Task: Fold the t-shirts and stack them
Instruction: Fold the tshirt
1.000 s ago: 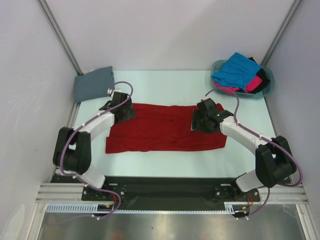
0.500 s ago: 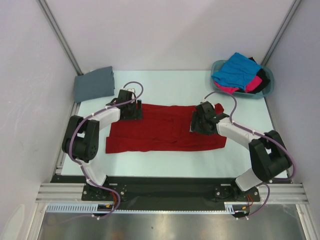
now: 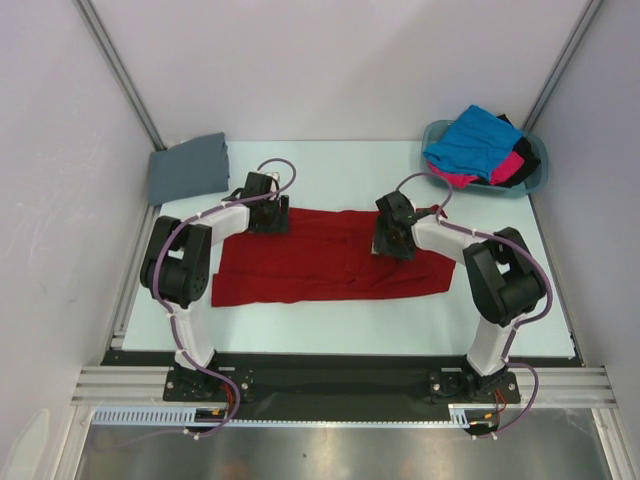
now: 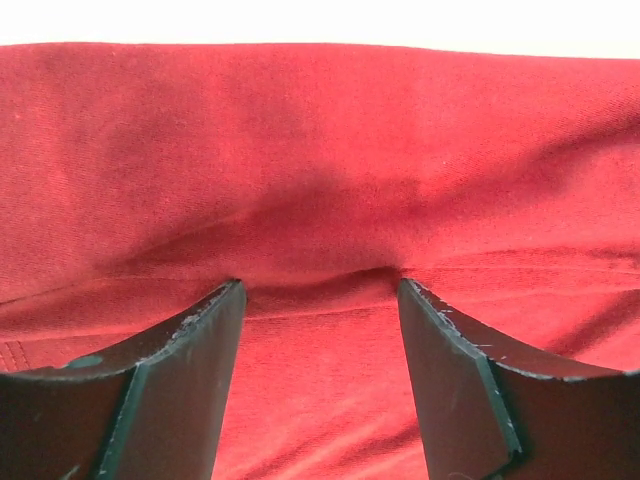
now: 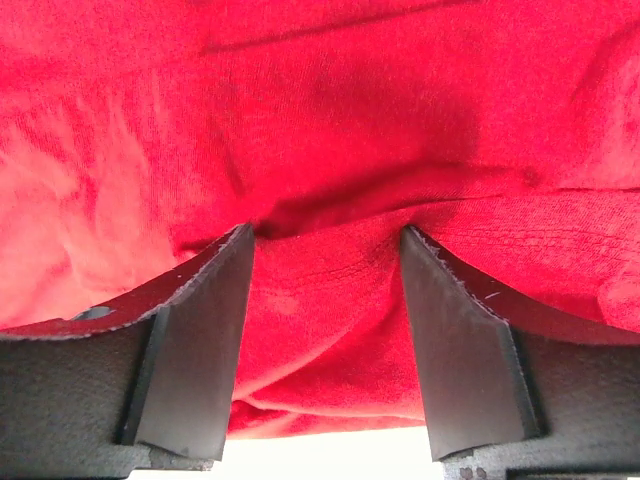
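A deep red t-shirt [image 3: 330, 265] lies spread flat across the middle of the table. My left gripper [image 3: 268, 216] is on its far left edge, and my right gripper [image 3: 392, 232] is on the cloth between its far and near edges, right of centre. In the left wrist view the gripper [image 4: 320, 290] is open, fingertips pressed into the red cloth [image 4: 320, 150], which creases between them. The right gripper [image 5: 328, 235] is likewise open, with a fold of red cloth [image 5: 330, 320] bulging between its fingers. A slate grey t-shirt [image 3: 188, 168] lies folded at the far left.
A teal basket [image 3: 535, 175] at the far right corner holds a bright blue t-shirt [image 3: 470, 140], a hot pink one [image 3: 512, 165] and a black one [image 3: 523, 152]. Grey walls and metal posts close in the table on three sides.
The left gripper has moved right and further back along the shirt's far edge. The right gripper has shifted back and slightly left. The shirt lies much as before.
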You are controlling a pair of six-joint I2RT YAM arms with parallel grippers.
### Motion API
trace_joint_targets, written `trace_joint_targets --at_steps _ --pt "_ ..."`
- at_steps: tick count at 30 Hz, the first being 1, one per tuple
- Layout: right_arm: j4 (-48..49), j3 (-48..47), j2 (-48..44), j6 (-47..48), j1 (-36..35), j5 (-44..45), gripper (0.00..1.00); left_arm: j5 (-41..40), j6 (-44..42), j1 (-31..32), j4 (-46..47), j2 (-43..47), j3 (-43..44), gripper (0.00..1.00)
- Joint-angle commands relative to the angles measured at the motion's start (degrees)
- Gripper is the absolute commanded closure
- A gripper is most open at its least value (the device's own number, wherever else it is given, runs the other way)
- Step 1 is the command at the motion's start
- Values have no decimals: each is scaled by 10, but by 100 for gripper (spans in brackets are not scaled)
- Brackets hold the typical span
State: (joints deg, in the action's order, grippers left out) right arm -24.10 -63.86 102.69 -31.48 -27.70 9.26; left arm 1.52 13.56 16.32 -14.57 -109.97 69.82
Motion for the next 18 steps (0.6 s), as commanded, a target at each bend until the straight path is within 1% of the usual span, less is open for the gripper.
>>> trace_joint_targets --at_steps 1,3,6,9,16,18 --pt "1 -41 35 -2 7 20 36 -9 17 9 -50 -18 6 31" --pt "-11 -60 46 -2 9 18 36 -14 37 13 -83 -20 8 35" --pt "-20 -85 69 -4 17 7 36 -1 62 21 -99 -12 -13 37" --pt "-30 -108 91 -2 25 -7 36 8 89 33 -102 4 -50 38" --pt "-56 -201 148 12 37 -27 35 21 159 75 -72 58 -188 39" --pt "-67 -222 169 17 39 -34 35 20 188 90 -70 75 -215 40"
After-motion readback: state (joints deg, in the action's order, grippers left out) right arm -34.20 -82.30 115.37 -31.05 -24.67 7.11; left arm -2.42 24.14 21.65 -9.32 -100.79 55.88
